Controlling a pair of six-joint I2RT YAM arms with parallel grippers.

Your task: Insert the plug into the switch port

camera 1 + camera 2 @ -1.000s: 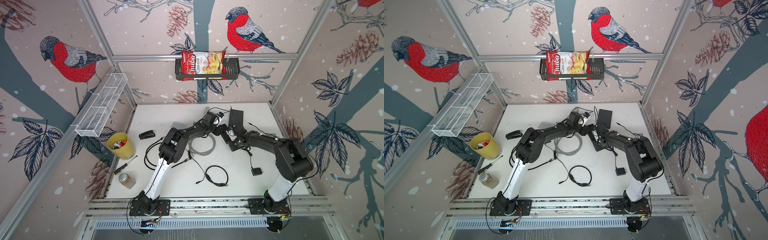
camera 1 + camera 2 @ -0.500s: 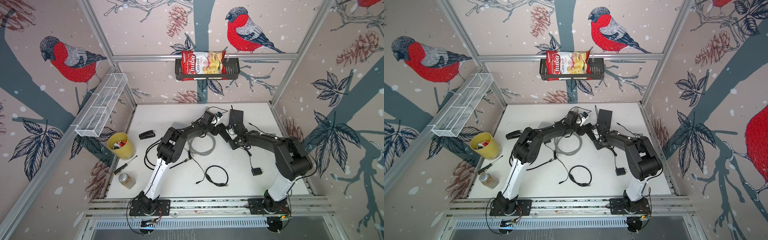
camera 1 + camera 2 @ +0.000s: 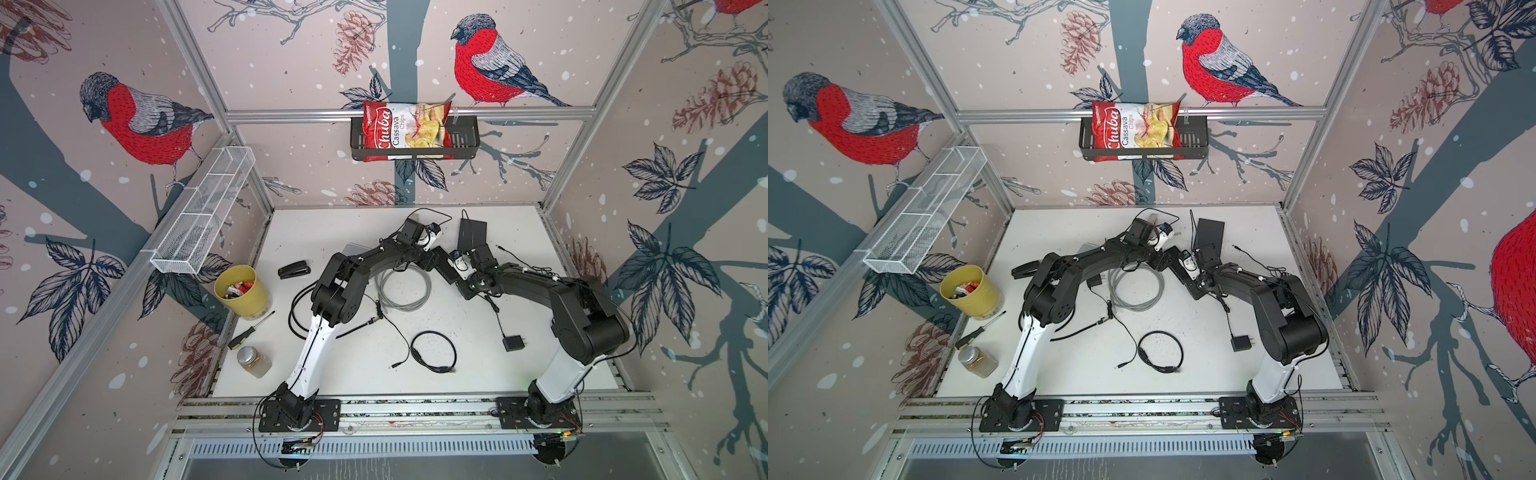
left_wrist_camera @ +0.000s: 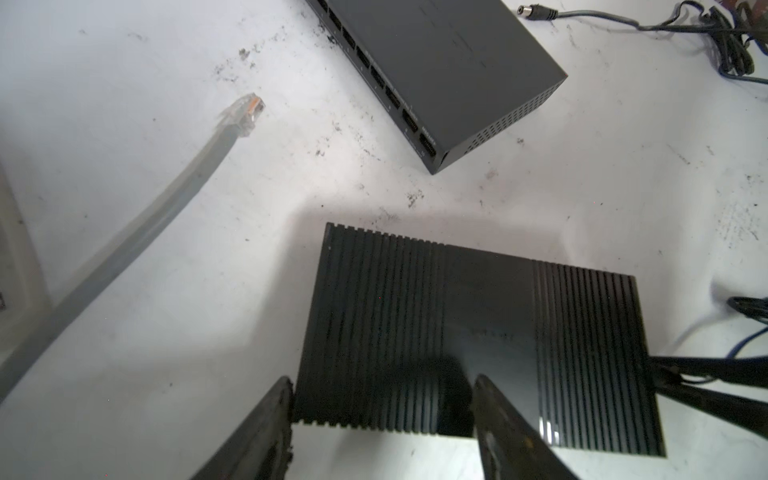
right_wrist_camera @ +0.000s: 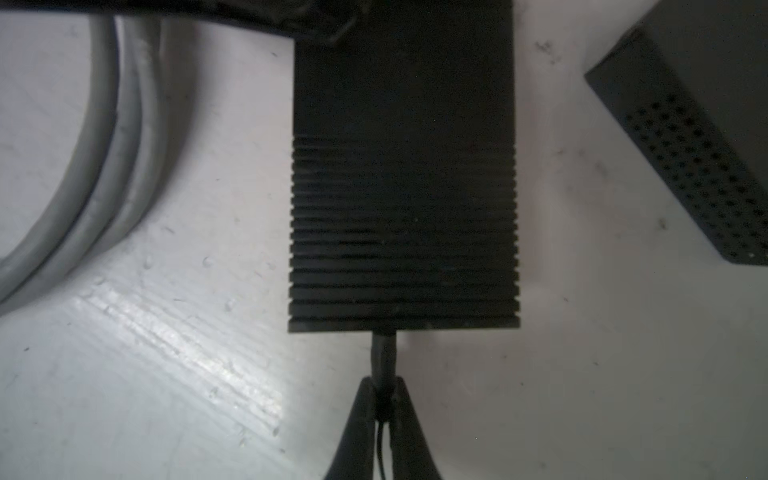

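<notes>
The right tool (image 5: pixel 384 388) is clenched on the black plug (image 5: pixel 383 353), whose tip meets the end face of the ribbed black box (image 5: pixel 403 216) lying flat on the desk (image 5: pixel 166 332). The left tool (image 4: pixel 382 380) stands released, one finger at the box's edge, the other above its top. A grey cable's clear connector (image 4: pixel 245 112) lies loose nearby.

Yellow cup (image 3: pixel 245 301), screwdriver (image 3: pixel 250 331), glass jar (image 3: pixel 253 362), perhaps a stapler (image 3: pixel 294 269), chips bag (image 3: pixel 405 131).
</notes>
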